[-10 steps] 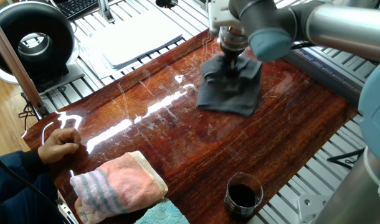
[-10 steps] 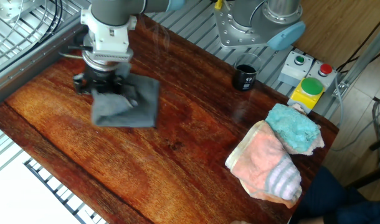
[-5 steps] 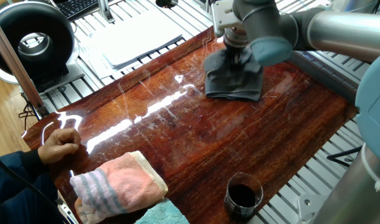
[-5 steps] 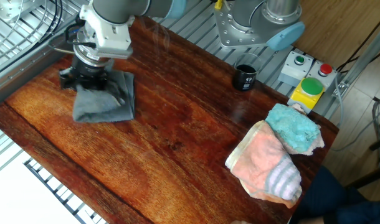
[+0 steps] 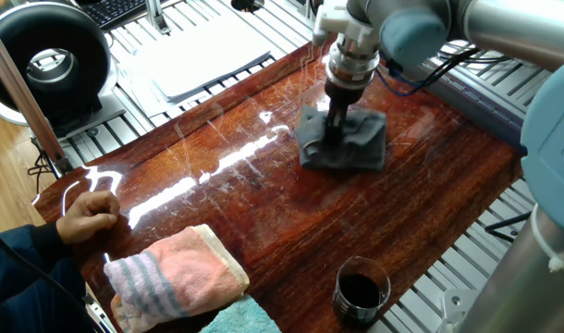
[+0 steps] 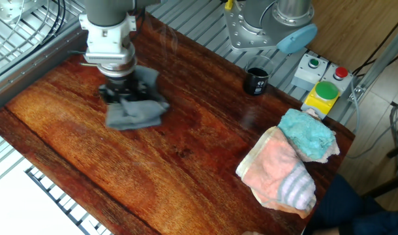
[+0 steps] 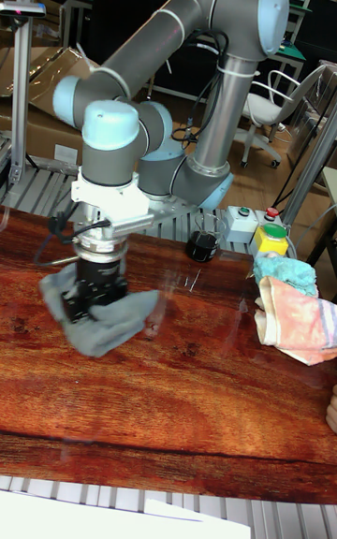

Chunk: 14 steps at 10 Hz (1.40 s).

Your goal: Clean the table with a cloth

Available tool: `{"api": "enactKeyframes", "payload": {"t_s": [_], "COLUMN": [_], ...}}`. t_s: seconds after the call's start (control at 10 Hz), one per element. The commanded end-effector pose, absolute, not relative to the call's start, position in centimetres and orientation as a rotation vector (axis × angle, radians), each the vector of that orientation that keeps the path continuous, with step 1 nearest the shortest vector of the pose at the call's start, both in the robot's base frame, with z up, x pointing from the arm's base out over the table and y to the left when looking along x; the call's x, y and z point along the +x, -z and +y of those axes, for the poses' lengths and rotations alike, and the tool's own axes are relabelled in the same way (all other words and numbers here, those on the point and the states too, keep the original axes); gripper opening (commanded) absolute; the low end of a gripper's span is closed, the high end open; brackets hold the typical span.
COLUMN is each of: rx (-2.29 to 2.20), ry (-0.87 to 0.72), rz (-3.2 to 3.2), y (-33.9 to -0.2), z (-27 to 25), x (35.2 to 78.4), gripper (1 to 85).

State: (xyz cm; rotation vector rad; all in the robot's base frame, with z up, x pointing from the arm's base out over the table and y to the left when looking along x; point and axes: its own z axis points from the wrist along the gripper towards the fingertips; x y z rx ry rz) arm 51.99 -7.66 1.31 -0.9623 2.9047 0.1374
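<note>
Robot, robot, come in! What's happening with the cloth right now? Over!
Pincer pressed down into grey cloth, grip hidden. Cloth bunched on table. Cup and towels sit well clear.

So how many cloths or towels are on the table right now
3: the dark grey cloth under the gripper, and the pink towel with the teal cloth beside it, near the table end.

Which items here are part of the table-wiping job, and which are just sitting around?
In use: the gripper pressing the dark grey cloth onto the table.

Lying about: pink striped towel, teal cloth, glass cup of dark liquid, button box, a person's hand at the table's edge.
</note>
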Motion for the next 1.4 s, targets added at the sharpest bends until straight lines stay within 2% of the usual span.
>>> {"api": "enactKeyframes", "payload": {"t_s": [0.0, 0.3, 0.7, 0.8, 1.0, 1.3], "rx": [-0.697, -0.510, -0.341, -0.346, -0.335, -0.550], "ry": [-0.415, -0.470, -0.502, -0.484, -0.552, -0.459], "rz": [3.022, 3.045, 3.072, 3.077, 3.101, 3.084], "y": [-3.5, -3.4, -3.5, -3.6, -4.5, -5.7], "z": [-1.4, 4.8, 10.2, 10.3, 11.0, 7.0], "x": [49.4, 49.1, 49.5, 49.6, 49.4, 50.9], "gripper": [1.0, 1.0, 1.0, 1.0, 1.0, 1.0]}}
